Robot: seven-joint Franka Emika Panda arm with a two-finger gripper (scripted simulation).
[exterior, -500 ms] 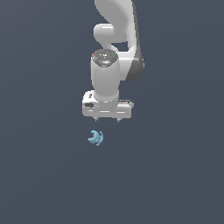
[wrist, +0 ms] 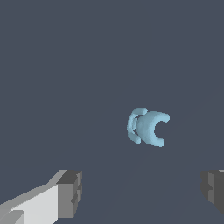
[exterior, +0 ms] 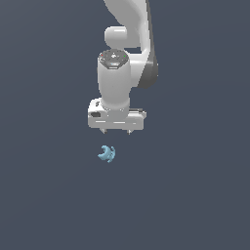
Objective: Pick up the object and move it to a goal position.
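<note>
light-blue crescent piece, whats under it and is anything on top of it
The light-blue crescent piece lies on the plain dark surface with nothing on top. The open end effector is apart from it. Its underside is hidden.

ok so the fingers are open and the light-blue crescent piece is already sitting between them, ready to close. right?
Not quite. The fingers are open, but the light-blue crescent piece is not between them: the wrist view shows it lying ahead of the fingertips, outside the gap. In the exterior view the gripper hangs apart from the piece, nothing touching it. Not ready to close yet.
</note>
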